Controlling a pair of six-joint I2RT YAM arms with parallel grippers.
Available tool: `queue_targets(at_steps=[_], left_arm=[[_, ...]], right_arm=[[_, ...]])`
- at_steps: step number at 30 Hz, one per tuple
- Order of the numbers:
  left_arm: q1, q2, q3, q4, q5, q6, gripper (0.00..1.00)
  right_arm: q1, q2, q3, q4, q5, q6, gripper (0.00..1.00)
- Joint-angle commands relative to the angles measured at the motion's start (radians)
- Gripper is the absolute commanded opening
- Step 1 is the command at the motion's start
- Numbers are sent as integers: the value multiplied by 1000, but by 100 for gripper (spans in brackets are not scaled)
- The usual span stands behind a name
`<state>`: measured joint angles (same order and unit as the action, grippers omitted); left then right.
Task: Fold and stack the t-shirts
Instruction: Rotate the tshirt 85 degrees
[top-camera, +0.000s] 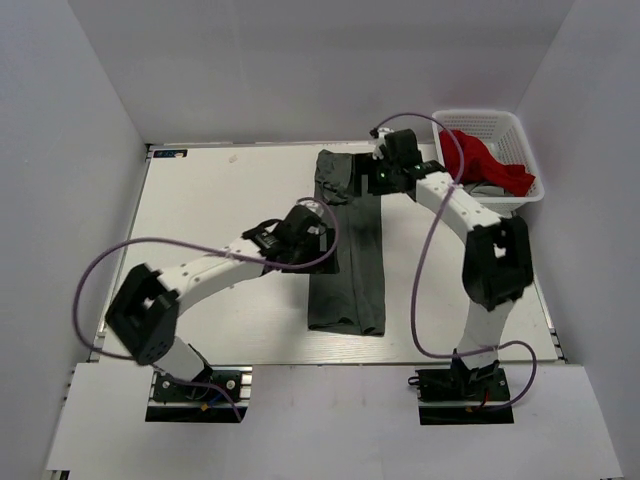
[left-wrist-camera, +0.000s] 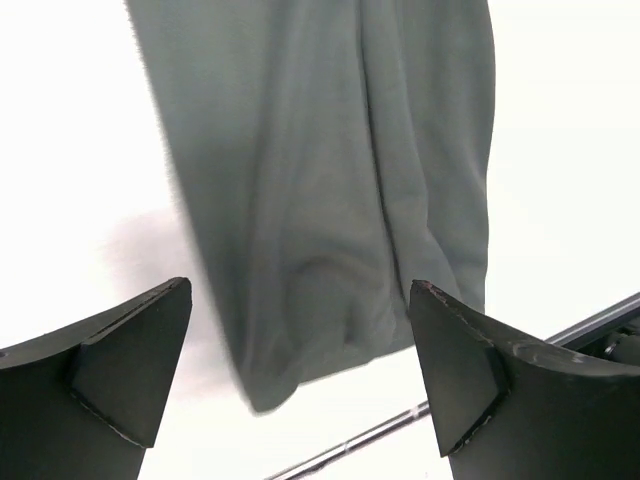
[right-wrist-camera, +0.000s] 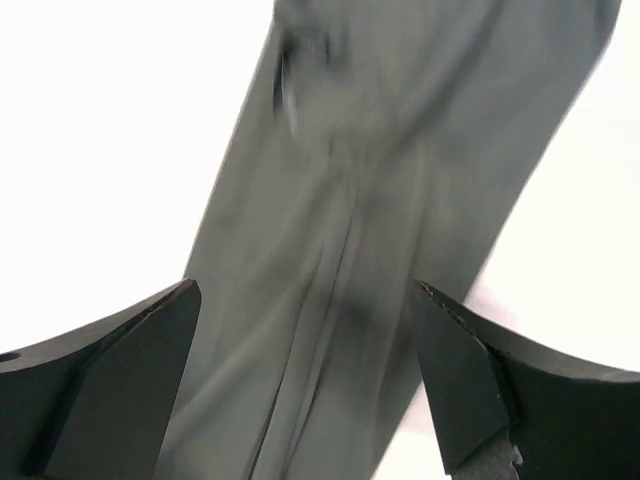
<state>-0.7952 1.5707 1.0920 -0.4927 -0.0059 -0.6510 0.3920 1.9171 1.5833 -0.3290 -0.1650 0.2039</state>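
Grippers: I see the left gripper (left-wrist-camera: 300, 372) and the right gripper (right-wrist-camera: 305, 375) both spread wide, holding nothing, each poised above cloth.
Shirt: the olive-grey t-shirt (top-camera: 348, 250) lies as a long narrow strip on the table (top-camera: 210, 190); I judge it ready for a crosswise fold.
Basket: the red t-shirt (top-camera: 492, 160) sits in the white basket (top-camera: 480, 113), not yet folded.

Robotics lab test cell: a bare white table (top-camera: 220, 200) boxed in by plain white walls (top-camera: 60, 120), with two black-and-white robot arms, the left arm (top-camera: 205, 270) and the right arm (top-camera: 470, 215), bolted to metal base plates (top-camera: 195, 388) at its near edge, trailing loose purple cables (top-camera: 150, 240).
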Motion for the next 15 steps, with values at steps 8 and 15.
queue_targets(at_steps=[8, 15], left_arm=[[2, -288, -317, -14, -9, -128, 100], [2, -405, -449, -17, 0, -183, 100]], right_arm=[[10, -553, -678, 48, 89, 298, 90], [97, -705, -879, 81, -217, 192, 90]])
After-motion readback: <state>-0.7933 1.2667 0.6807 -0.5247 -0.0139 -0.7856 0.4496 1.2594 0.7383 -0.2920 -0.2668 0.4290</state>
